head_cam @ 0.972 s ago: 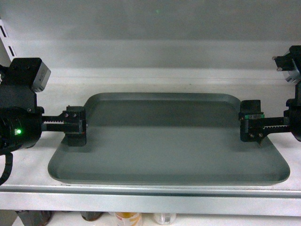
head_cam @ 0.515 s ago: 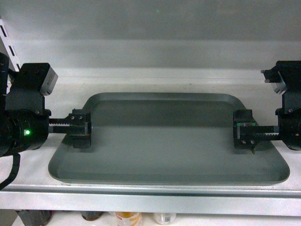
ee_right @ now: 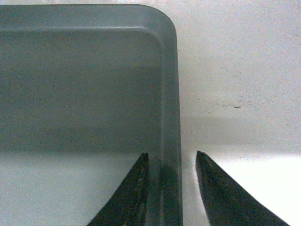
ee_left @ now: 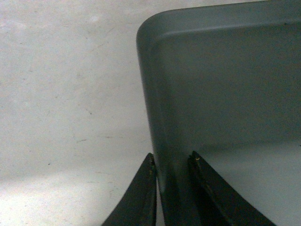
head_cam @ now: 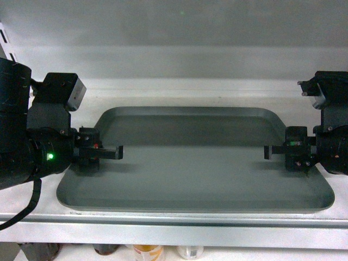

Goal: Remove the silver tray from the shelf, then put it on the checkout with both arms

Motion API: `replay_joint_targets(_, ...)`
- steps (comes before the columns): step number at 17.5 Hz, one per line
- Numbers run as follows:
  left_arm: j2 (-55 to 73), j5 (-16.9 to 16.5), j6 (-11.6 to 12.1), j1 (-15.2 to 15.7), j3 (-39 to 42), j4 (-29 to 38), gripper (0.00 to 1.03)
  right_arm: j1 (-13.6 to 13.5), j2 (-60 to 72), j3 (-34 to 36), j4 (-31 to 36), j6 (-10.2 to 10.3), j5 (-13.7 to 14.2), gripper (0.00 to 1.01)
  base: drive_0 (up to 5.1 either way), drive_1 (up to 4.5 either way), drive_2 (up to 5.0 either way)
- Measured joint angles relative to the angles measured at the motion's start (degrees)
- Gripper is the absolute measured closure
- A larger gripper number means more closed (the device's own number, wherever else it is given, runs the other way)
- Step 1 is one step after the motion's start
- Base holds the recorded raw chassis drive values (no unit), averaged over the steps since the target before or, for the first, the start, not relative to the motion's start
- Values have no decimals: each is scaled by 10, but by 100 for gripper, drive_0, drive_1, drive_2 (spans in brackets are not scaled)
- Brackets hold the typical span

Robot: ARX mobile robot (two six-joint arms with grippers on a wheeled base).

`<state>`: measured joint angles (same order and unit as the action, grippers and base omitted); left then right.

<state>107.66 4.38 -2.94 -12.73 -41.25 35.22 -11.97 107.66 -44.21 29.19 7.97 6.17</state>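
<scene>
Whereas half a second ago both grippers stood at the tray's short edges with their toothed slides extended, both arm bodies now sit closer in: the left arm fills more of the head view's left side, and the right arm has shifted a little inward. The silver tray [head_cam: 196,163] has not moved. It is a large matte grey-silver rectangle with rounded corners and a low raised rim, lying flat on the white shelf [head_cam: 179,89] with its near long edge just behind the pale front lip. In the left wrist view, the left gripper [ee_left: 171,162] straddles the tray's left rim, one finger outside on the shelf side and one inside over the tray floor; the jaws are narrow and close against the rim, still closing on it. In the right wrist view, the right gripper [ee_right: 170,160] also straddles the right rim, but its jaws are wider: the inner finger stands apart from the rim, and the outer finger stands apart from it over the bare shelf. Beyond both grippers, the tray's far rounded corners lie near the shelf's rear wall.
</scene>
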Motion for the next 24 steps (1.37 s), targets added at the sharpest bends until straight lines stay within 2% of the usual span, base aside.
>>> replay_joint_targets(2,0,-3,-7,2,0,2,95,-1,0,1,2,-1,2,88,0,0,0)
replay_joint_targets(3,0,-3,-22,2,0,2,98,-1,0,2,4,2,2,96,0,0,0)
replay_joint_targets(4,0,-3,-31,2,0,1,99,0,0,2,4,10,0,98,0,0,0)
replay_joint_targets(12,-10,5,-40,-2,3,-5,99,-5,-15,18,13,28,3,98,0,0,0)
replay_joint_targets(16,-50,18,-39,-8,15,-18,99,-8,-63,28,9,27,7,98,0,0,0)
replay_joint_targets(21,-141,26,-38,-11,14,-60,99,-8,-125,24,-23,27,6,98,0,0,0)
replay_joint_targets(24,-158,22,-35,-10,4,-105,99,-8,-144,8,-74,23,0,98,0,0,0)
